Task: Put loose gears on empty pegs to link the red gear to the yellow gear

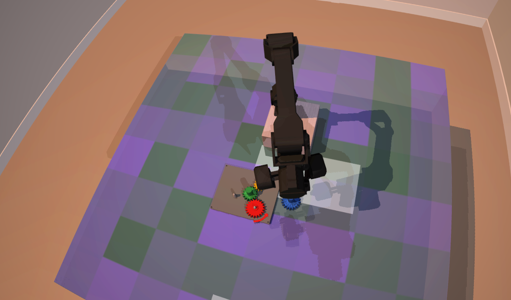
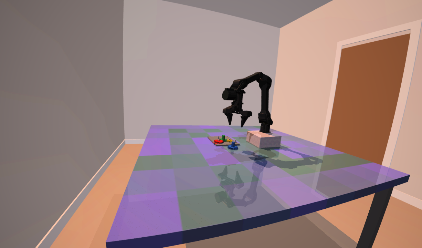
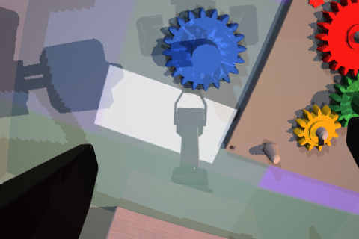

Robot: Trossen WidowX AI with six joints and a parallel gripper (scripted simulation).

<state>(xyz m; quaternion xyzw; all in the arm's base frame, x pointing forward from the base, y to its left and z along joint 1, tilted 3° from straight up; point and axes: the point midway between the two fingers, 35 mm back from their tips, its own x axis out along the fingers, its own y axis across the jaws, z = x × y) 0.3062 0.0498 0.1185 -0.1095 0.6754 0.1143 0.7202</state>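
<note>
1. Blue teeth mark the loose gear [image 1: 291,203] [image 2: 232,147] [image 3: 206,60], lying flat on the bench [image 1: 197,153] [image 2: 187,191] [image 3: 131,149] just beside the grey board [image 1: 223,182] [image 2: 226,145] [image 3: 269,101], on its side toward the bench's right edge in the top view
2. From the tool [image 1: 291,173] [image 2: 235,125] [image 3: 223,145], it lies below and, in the wrist view, up-picture of the line between the fingertips; its handle points upward
3. The arm [image 1: 285,82] [image 2: 264,95] reaches from near the bench's far edge in the top view, folding so the fingers point down, well above the gears
4. The tool is wide open with nothing in its grasp
5. The green gear [image 1: 250,193] [image 2: 223,137] [image 3: 348,101] appears to link the red gear [image 1: 249,210] [image 2: 218,141] [image 3: 340,41] and yellow gear [image 1: 256,186] [image 2: 229,140] [image 3: 304,134]; full seating cannot be confirmed
6. If that chain is sound, the blue one is likely spare, and the tool need only clear the board without brushing it
</note>
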